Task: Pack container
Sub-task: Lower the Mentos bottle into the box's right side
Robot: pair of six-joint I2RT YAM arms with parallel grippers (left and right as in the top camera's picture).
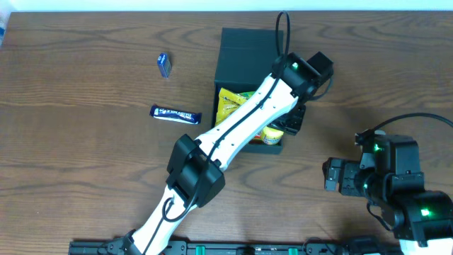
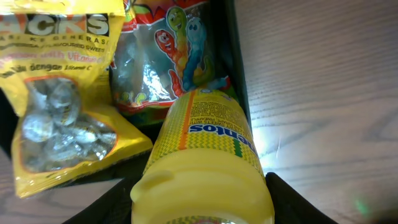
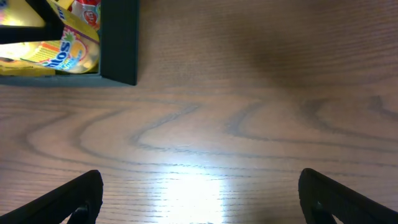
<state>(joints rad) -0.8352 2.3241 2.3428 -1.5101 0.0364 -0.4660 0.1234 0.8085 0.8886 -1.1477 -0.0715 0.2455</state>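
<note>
- The wood-grain counter (image 1: 85, 163) carries the whole scene, with both robot arms at work over it.
- The white left arm (image 1: 241, 124) stretches diagonally from the near edge to the dark teal container (image 1: 244, 57). The container stands at the far middle of the counter, its flap lid thrown back and its mouth open.
- The right fingers (image 3: 74, 199) are spread wide and hold nothing. They hang over bare wood to the right of the container, apart from it and out of the way.
- Inside the box, the left fingers (image 2: 298, 202) appear closed on a yellow Mentos bottle (image 2: 205, 155), one on each side of its cap end. The bottle lies along the near wall.
- The step in hand looks like setting that bottle down. It should be lowered until it rests, the fingers parted only slightly because the wall is so close, then lifted straight up.
- A gummy-worm bag (image 2: 165, 56) touches the bottle's far end, and a yellow Hacks sweet bag (image 2: 56, 106) lies to its left. Either crinkly pack could snag a finger.
- Left of the container lie a dark blue snack bar (image 1: 173, 113) and, beyond it, a small blue packet (image 1: 164, 64). Both are likely waiting to be packed.
</note>
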